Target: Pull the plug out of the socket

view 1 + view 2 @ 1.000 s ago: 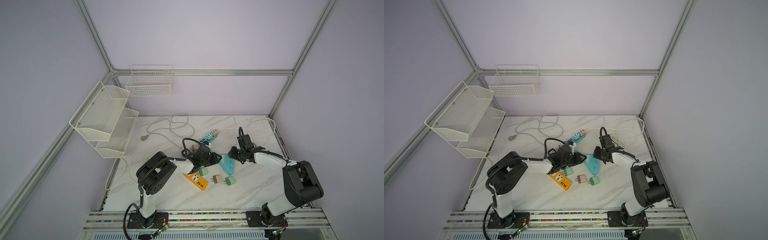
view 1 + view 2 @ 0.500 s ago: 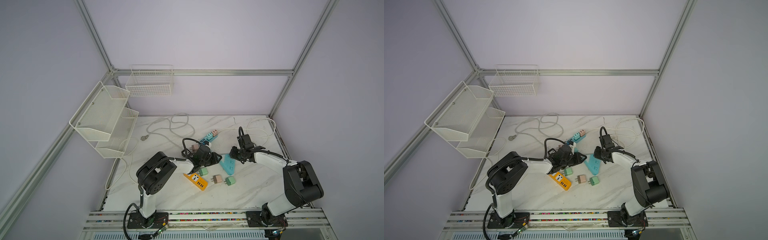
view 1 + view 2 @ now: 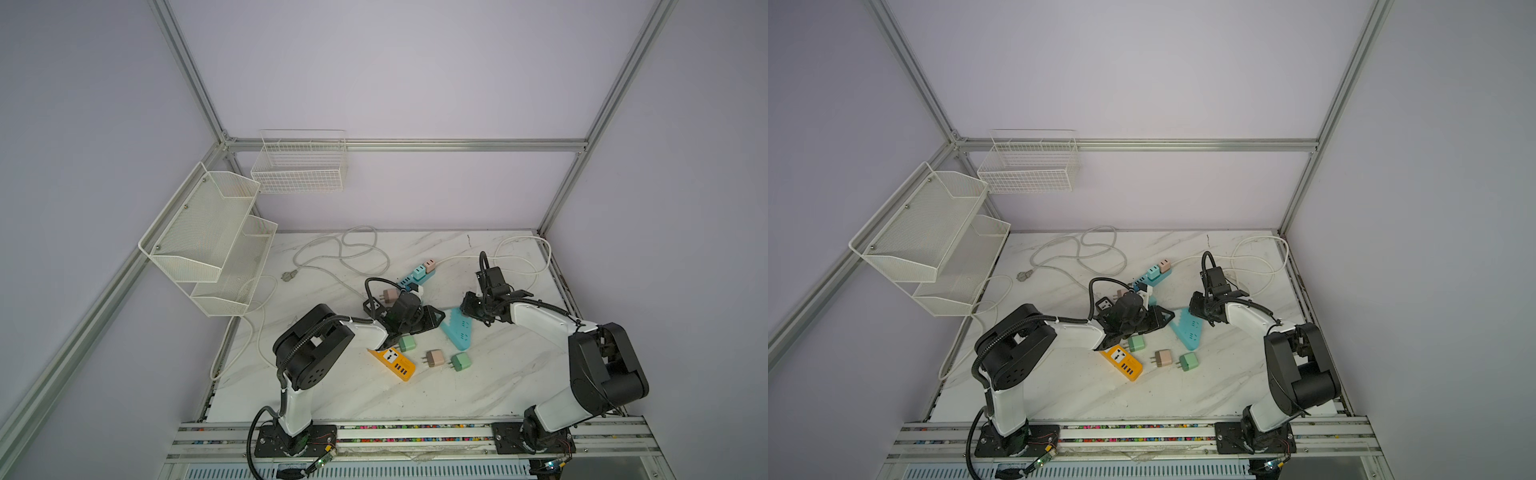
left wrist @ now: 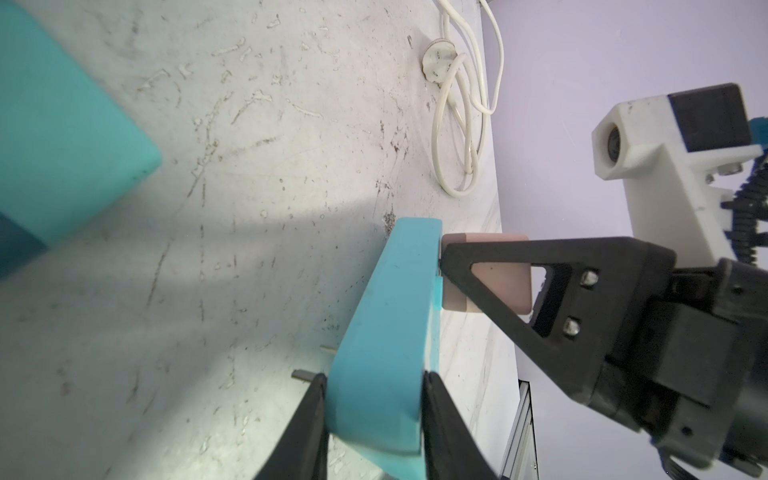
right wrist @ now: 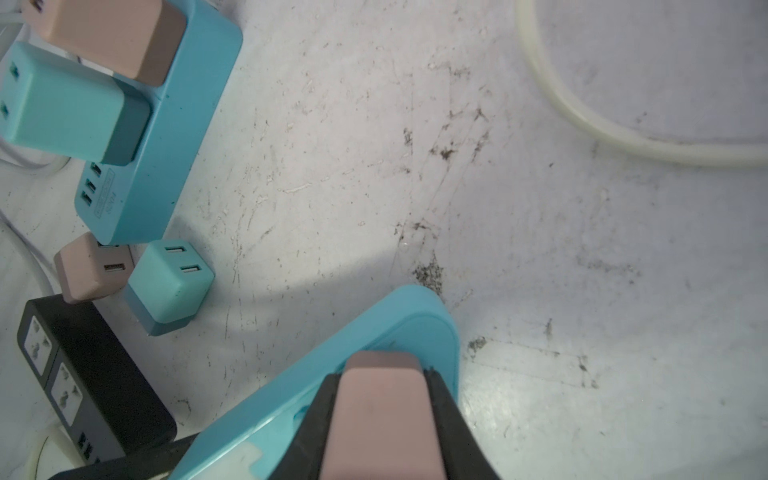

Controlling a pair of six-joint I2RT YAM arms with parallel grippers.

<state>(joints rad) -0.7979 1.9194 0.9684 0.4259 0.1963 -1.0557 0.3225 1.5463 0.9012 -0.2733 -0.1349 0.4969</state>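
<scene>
The pink plug [image 5: 380, 419] runs off the view's edge (prongs hidden).

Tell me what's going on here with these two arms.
The left claw is clamped across one end of the teal power strip, holding it in place. The right claw is shut on the pink plug, which looks seated in that strip, so the pull is not yet done. Several loose plugs lie on the table nearby.

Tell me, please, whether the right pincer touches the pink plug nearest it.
Touching. In the right wrist view, both jaws of the right pincer press flush against the sides of the pink plug.
</scene>
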